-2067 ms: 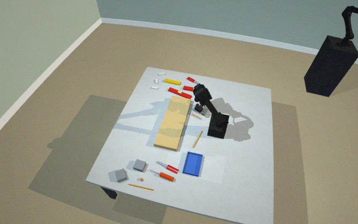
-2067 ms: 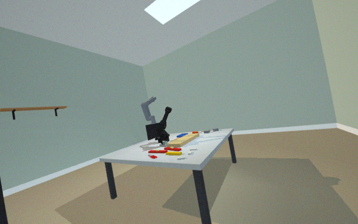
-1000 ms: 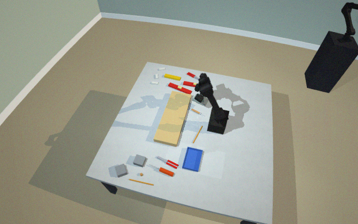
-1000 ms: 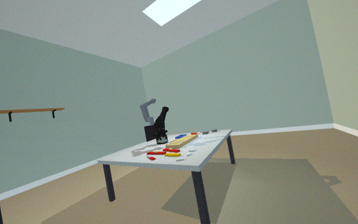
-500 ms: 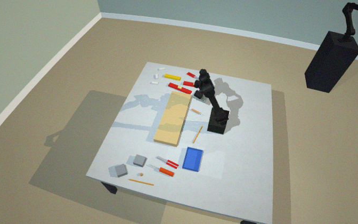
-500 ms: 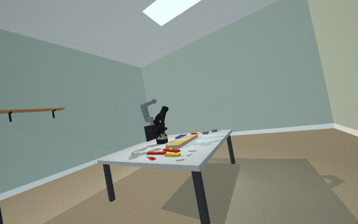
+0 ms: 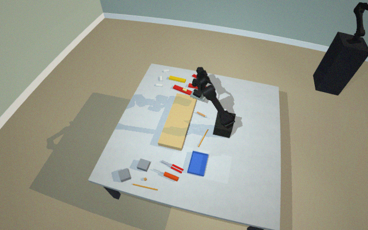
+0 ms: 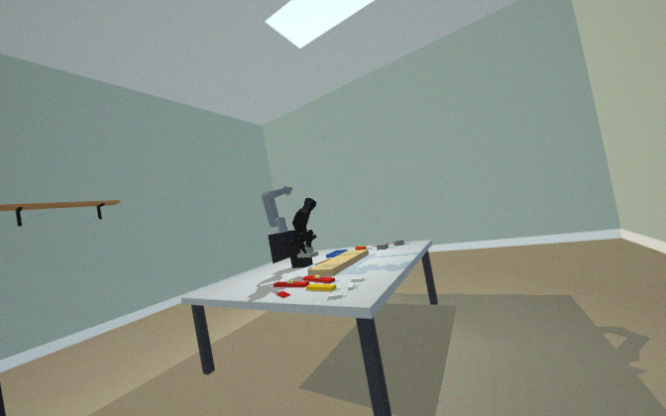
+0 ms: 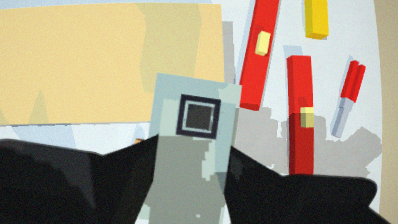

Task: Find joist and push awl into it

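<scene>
Stud finder (image 9: 192, 150), pale grey with dark square window, was clamped in the gripper (image 9: 190, 175), long axis pointing ahead, apparently held just off the near end of the tan floor panel (image 9: 100, 60), which lay forward-left.

The black arm (image 7: 218, 105) reaches out from its base, wrist bent downward, and the gripper (image 9: 187, 165) clamps the stud finder (image 9: 192, 150) between its fingers.

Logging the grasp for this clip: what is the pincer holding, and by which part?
The pincer is shut on the stud finder, gripping its lower body from both sides; the end with the square dark window sticks out ahead of the fingers.
</scene>
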Tool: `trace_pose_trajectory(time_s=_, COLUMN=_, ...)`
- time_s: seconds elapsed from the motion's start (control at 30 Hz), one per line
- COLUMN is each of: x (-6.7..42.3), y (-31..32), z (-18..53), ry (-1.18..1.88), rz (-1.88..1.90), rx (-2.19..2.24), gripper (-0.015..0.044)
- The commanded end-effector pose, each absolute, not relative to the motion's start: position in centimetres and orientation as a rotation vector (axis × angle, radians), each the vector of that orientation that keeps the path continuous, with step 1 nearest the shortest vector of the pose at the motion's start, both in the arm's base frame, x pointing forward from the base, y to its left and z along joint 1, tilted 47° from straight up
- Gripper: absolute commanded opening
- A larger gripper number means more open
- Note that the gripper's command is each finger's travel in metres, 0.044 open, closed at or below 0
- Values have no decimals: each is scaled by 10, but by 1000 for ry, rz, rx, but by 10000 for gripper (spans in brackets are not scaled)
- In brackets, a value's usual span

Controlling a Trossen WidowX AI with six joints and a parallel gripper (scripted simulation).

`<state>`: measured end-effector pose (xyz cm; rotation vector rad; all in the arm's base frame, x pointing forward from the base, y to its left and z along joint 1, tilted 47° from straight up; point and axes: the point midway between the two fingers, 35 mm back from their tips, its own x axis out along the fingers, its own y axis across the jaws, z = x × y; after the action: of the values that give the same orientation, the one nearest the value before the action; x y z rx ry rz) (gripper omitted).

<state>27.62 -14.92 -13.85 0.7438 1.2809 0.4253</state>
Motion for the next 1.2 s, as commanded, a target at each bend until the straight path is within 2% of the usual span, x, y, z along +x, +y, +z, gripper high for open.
trace_pose_trajectory(time_s=0.0, x=299, y=-154, z=-135, ry=1257, rz=446, rx=722, gripper=0)
trace_pose_trajectory(time_s=0.57, x=374, y=-145, z=-127, ry=1205, rz=553, rx=652, gripper=0)
trace_pose_trajectory(time_s=1.17, x=379, y=-127, z=-145, ry=1202, rz=558, rx=649, gripper=0)
